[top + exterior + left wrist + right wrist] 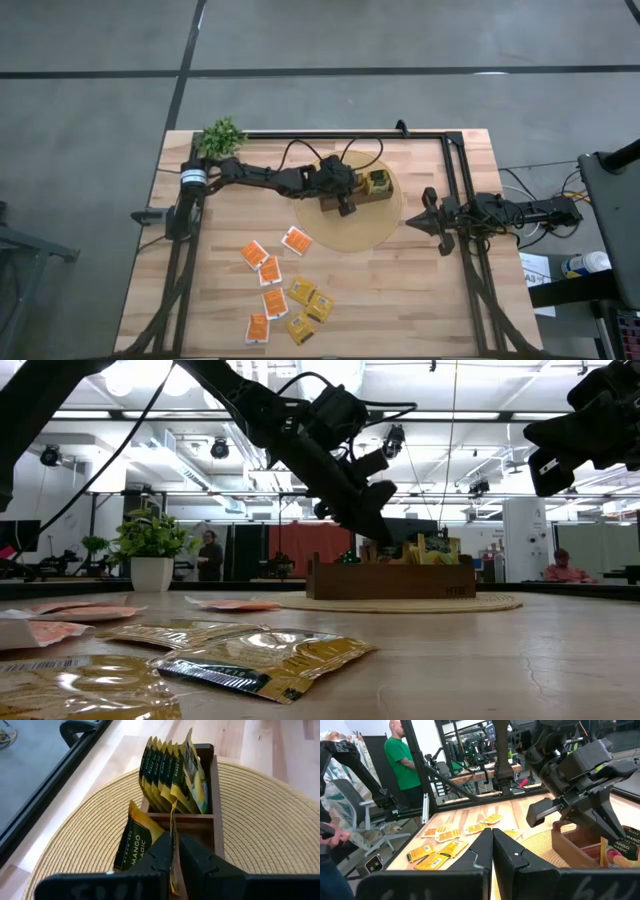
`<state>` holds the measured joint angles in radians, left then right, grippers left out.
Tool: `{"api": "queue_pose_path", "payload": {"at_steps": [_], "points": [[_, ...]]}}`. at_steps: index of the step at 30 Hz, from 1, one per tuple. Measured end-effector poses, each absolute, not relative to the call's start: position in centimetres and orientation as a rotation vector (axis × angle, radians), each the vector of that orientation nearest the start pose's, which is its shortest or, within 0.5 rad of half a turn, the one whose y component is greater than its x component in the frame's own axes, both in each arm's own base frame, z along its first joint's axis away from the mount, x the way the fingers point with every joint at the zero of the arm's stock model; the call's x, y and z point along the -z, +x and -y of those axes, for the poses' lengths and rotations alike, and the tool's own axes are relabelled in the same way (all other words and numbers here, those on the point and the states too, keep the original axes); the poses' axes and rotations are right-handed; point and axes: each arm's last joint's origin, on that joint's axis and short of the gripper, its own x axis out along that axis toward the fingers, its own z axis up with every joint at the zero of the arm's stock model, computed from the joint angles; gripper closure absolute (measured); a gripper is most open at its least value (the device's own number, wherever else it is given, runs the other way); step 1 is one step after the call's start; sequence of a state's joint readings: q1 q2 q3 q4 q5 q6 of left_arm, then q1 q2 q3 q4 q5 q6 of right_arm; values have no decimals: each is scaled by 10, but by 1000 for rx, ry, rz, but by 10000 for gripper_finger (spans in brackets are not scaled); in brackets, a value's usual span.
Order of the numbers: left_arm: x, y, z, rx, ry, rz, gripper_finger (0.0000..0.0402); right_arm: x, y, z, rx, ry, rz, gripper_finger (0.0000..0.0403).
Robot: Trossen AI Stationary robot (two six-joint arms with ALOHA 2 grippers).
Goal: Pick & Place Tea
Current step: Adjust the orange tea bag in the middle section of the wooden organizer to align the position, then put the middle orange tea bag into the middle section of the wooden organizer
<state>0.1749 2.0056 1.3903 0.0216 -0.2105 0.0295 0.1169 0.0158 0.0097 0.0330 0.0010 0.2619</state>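
Left hand [174,855] over box [212,795] pinching yellow sachet [173,832] edge; right hand [492,851] together, well clear.

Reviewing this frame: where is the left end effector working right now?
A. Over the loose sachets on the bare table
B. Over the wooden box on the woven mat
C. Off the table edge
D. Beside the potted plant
B: the left end effector hangs over the wooden box on the round woven mat, a yellow sachet between its fingers.
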Motion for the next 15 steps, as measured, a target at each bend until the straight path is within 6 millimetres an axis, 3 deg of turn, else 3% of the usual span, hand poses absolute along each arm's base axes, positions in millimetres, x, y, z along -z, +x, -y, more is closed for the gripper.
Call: {"api": "queue_pose_path", "payload": {"at_steps": [15], "points": [[-202,439,-86,-444,146,-616,369,-169,97,-11,-119,263,12,394]]}}
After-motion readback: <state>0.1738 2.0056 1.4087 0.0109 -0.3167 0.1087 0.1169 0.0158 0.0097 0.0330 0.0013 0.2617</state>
